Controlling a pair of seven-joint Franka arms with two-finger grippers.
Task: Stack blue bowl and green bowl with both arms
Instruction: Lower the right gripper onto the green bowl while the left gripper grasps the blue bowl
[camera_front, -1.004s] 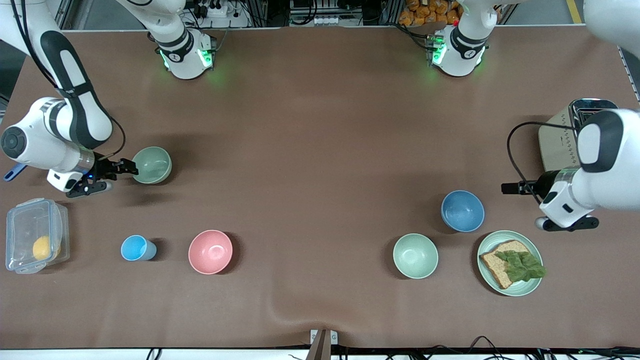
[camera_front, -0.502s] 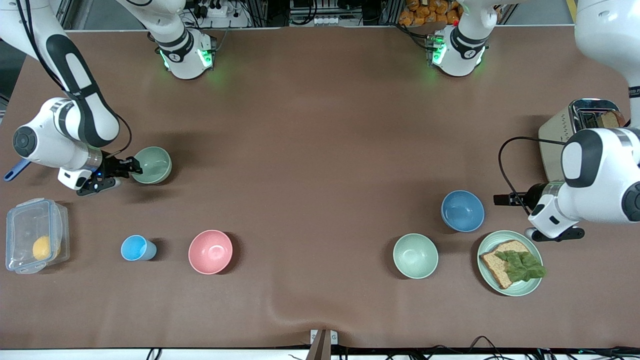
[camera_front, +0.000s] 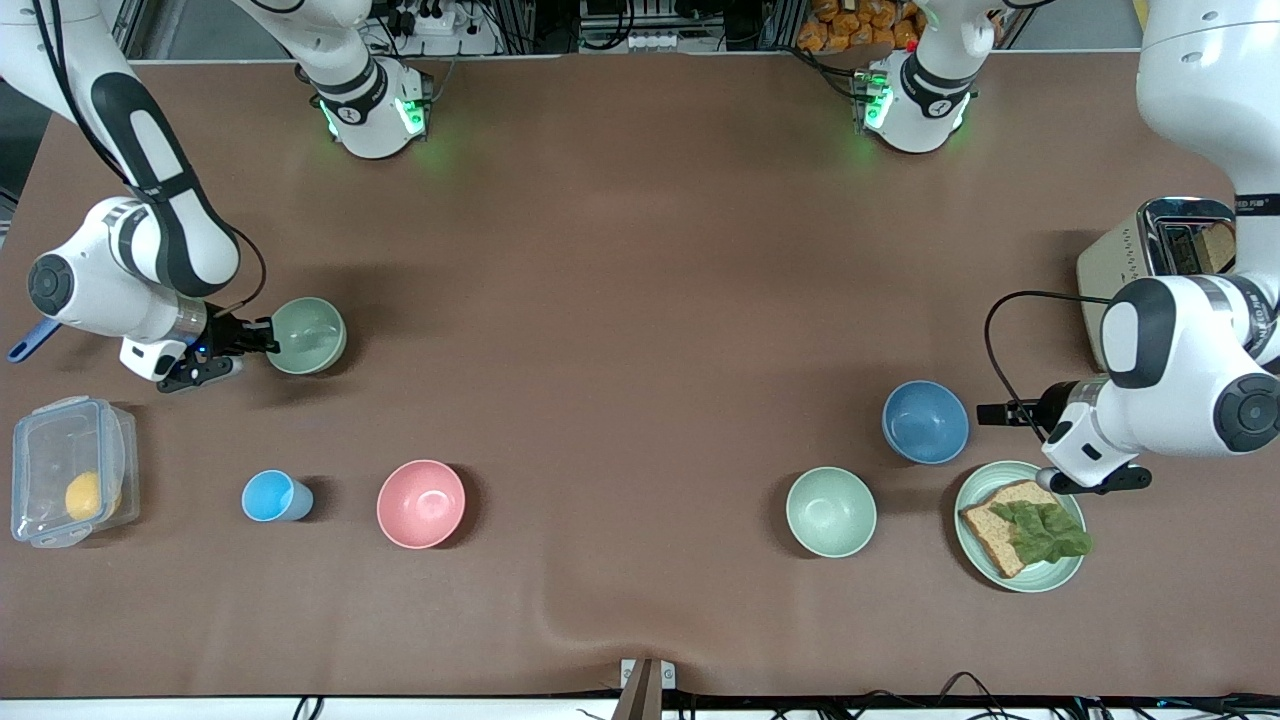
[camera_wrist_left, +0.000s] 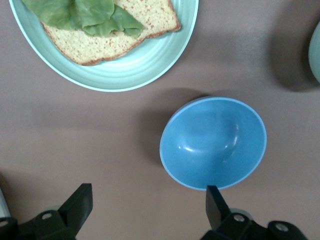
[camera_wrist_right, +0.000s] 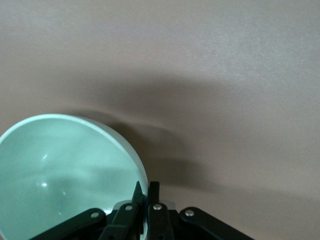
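Gripping now: the right gripper has its fingers pinched together on the rim of the green bowl, one inside and one outside the wall, as the right wrist view shows.
Green bowl, place: toward the right arm's end of the table, farther from the front camera than the pink bowl and the light-blue cup.
Green bowl, change: a second ago it sat a touch farther from the camera; it has shifted slightly since the fingers met its rim, so the grasp looks made and the lift seems about to begin.
Blue bowl: the blue bowl rests upright toward the left arm's end, near the plate of bread and lettuce, in the same spot as before.
Left gripper: the left gripper hangs just beside the blue bowl with its fingers spread wide apart and holding nothing; in the left wrist view one fingertip is at the bowl's rim.
Left arm, change: over the last second it has mostly lowered beside the bowl.
Meaning: one bowl is secured, the other only approached; stacking has not yet begun.
Other things: a second green bowl stands near the blue one, untouched; a clear container holds a yellow fruit.
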